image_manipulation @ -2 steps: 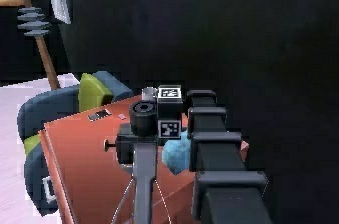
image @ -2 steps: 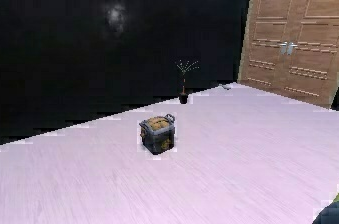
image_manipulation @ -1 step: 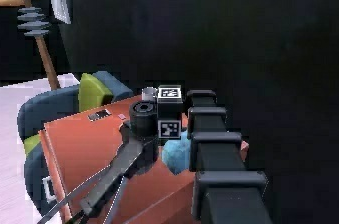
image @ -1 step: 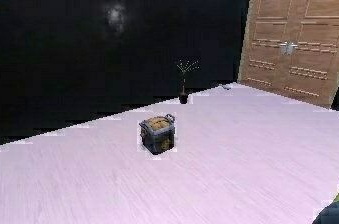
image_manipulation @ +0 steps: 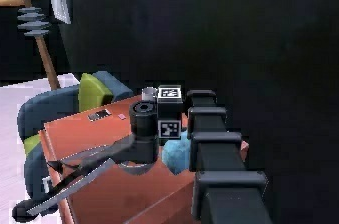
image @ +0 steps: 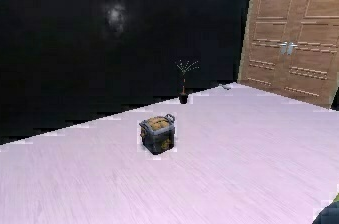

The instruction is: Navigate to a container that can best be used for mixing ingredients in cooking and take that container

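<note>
Red-brown, one table (image_manipulation: pixel 89 136) lies behind the one hand (image_manipulation: pixel 47 190); whether that holds anything cannot be told.

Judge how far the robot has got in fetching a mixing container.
Done, it seems: the drive, since the gripper is at a red table. In hand: the take. A pale blue thing, perhaps the container, lies on that table by the gripper; whether the gripper holds it cannot be told. Left, probably: lifting it clear of the table.

dark square arm (image_manipulation: pixel 220 165), white marker squares (image_manipulation: pixel 169 93), thin-fingered dark gripper (image_manipulation: pixel 34 197).
</note>
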Motion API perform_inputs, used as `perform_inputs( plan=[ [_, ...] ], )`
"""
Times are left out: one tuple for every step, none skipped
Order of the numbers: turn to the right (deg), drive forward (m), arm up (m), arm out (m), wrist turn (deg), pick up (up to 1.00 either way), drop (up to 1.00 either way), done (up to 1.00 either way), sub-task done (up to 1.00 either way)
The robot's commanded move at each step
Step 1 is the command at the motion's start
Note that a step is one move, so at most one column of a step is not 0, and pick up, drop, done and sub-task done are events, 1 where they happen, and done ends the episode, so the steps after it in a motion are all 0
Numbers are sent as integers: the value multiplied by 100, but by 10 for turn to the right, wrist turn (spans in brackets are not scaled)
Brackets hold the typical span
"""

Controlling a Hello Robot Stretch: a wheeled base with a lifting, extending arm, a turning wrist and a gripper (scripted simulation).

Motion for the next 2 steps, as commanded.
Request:
perform_inputs(
  plan=[
    [0,0,0,0,450,0,0,0,0],
    [0,0,0,0,270,0,0,0,0]
  ],
)
